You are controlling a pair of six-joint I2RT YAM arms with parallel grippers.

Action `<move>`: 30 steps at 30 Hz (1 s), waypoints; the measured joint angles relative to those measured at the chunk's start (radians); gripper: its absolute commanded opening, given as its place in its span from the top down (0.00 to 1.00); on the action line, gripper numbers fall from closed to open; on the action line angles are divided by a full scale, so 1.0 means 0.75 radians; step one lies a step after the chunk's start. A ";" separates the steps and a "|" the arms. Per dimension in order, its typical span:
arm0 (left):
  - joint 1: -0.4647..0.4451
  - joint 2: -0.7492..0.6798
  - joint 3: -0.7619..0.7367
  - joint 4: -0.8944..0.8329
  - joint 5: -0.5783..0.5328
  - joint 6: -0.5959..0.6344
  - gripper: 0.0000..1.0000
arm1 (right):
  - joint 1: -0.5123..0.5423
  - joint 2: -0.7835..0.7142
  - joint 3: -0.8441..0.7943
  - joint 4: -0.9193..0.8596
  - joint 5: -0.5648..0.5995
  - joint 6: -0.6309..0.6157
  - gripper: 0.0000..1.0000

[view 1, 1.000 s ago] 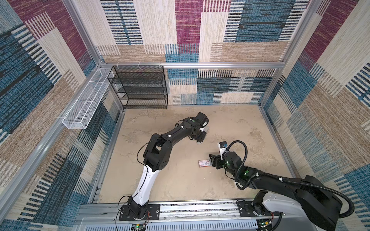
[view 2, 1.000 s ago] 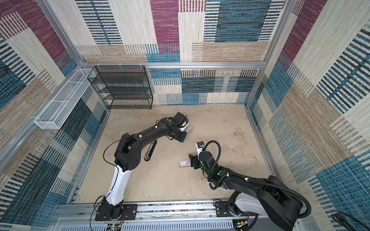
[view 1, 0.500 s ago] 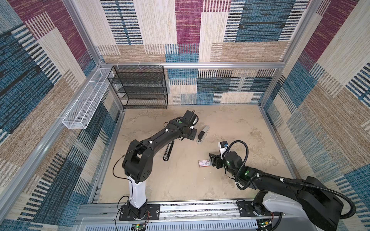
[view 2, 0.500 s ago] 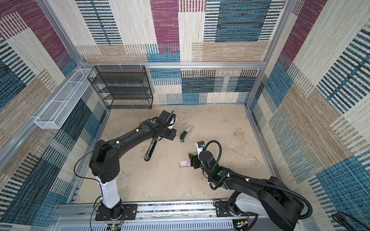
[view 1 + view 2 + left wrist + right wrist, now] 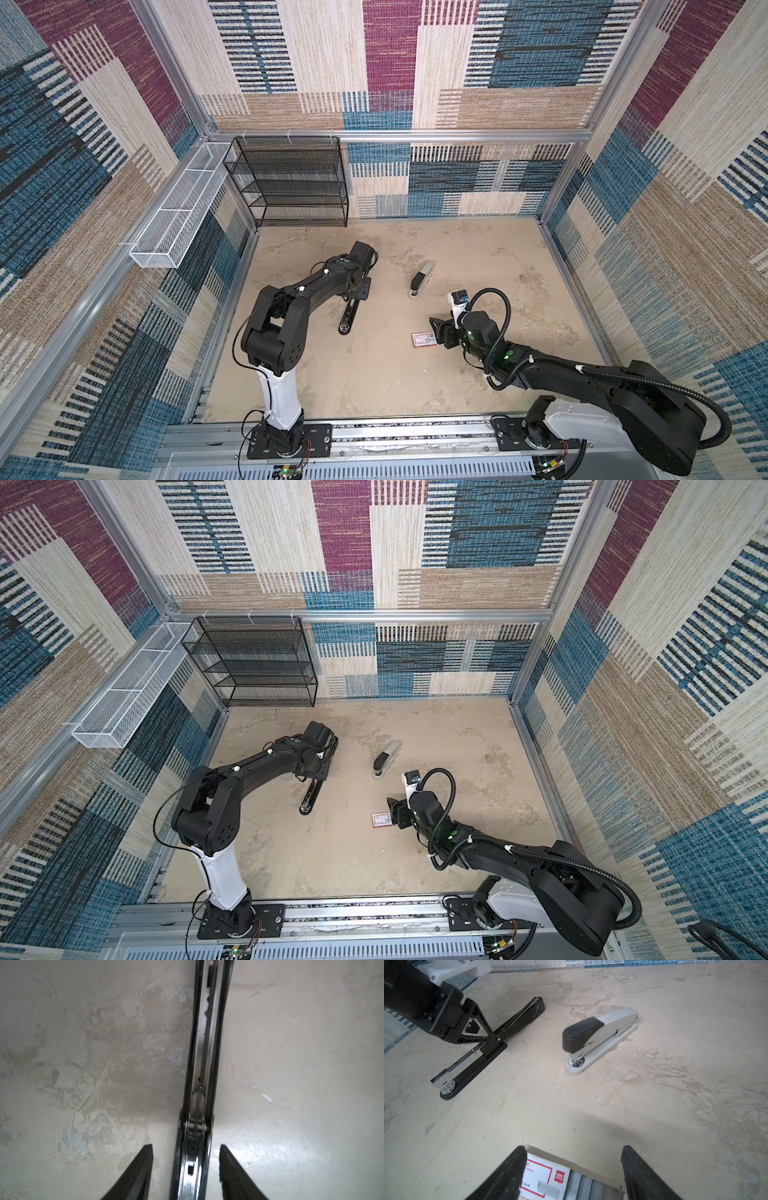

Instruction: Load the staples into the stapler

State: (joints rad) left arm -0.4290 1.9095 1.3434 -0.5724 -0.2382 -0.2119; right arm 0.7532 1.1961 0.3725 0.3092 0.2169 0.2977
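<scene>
Near the middle of the sandy table [image 5: 374, 382], somewhat to the left in both top views: black stapler [image 5: 348, 319], lying flat and folded wide open, lid laid back behind the hinge. From the left wrist, seen as a shiny metal channel with a thin spring along it.

Directly over the hinge end: left gripper [image 5: 185, 1146], pointing down, released. One black finger [image 5: 137, 1169] on each side of the stapler, with a clear strip of table between finger and metal on both sides, so no touching.

To the right of the black stapler, well apart: grey stapler [image 5: 422, 278] with a black front cap, closed, standing on its own base, touched by nothing.

Nearer to the front edge, below the grey stapler in both top views: small flat red-and-white box [image 5: 422, 339], lying on the table. Grey rows of staples [image 5: 583, 1186] lying bare at one end of it, seen only from the right wrist.

Over this end: right gripper [image 5: 573, 1148], low and spread wide, with box and staples between its two fingers. One finger in front of a corner of the box. Real contact with the cardboard or only hovering just above: cannot tell, perhaps hovering, because of the very close view and dark edges.

At the back left corner: black wire shelf [image 5: 291, 183] against the wall and white wire basket [image 5: 174, 220] on the left wall, both well apart from the arms.
</scene>
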 measured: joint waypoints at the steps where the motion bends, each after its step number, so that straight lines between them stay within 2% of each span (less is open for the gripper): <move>1: 0.002 0.015 0.004 0.001 0.001 0.000 0.52 | 0.000 -0.005 0.000 -0.001 0.000 0.000 0.25; 7: 0.003 0.096 0.051 -0.001 0.022 0.007 0.75 | 0.000 -0.033 -0.004 -0.001 0.004 -0.001 0.24; 10: 0.001 0.109 0.071 0.006 0.073 0.009 0.80 | 0.000 -0.034 -0.006 -0.001 0.004 -0.001 0.24; 14: -0.017 0.117 0.084 0.013 0.112 0.008 0.82 | 0.000 -0.035 -0.007 -0.001 0.004 -0.001 0.24; 21: -0.138 0.164 0.167 0.001 0.197 0.009 0.82 | 0.000 -0.044 -0.019 -0.001 0.005 -0.001 0.25; 23: -0.166 0.183 0.196 -0.003 0.213 0.009 0.77 | 0.000 -0.053 -0.026 -0.001 0.006 0.000 0.24; 26: -0.196 0.211 0.238 -0.016 0.218 0.013 0.62 | 0.000 -0.069 -0.036 -0.003 0.015 0.006 0.24; 30: -0.198 0.197 0.238 -0.046 0.211 0.013 0.57 | 0.000 -0.099 -0.037 -0.021 0.017 0.017 0.24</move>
State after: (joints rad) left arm -0.5777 2.0575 1.5219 -0.6067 -0.0799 -0.2020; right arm 0.7532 1.1221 0.3450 0.2932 0.2295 0.3103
